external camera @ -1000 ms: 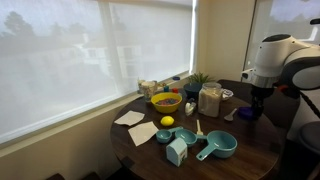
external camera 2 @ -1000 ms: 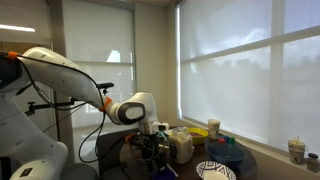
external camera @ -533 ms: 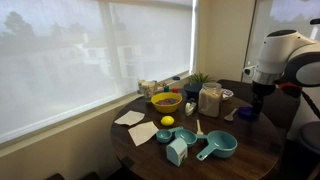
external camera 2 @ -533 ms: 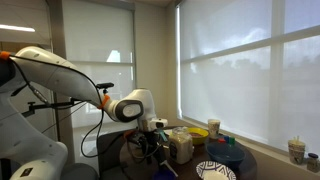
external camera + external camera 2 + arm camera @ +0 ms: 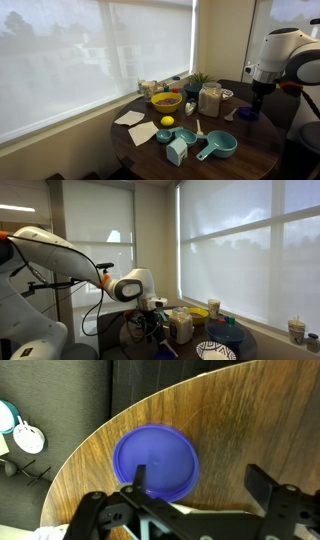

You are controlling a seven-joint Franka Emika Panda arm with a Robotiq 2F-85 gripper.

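Blue lid (image 5: 165,450) looks round and plain on wooden table (image 5: 235,420)

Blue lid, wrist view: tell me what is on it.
The blue lid looks empty; only its plain blue surface shows. One finger of the gripper covers a small strip near its lower edge, so that spot cannot be checked.
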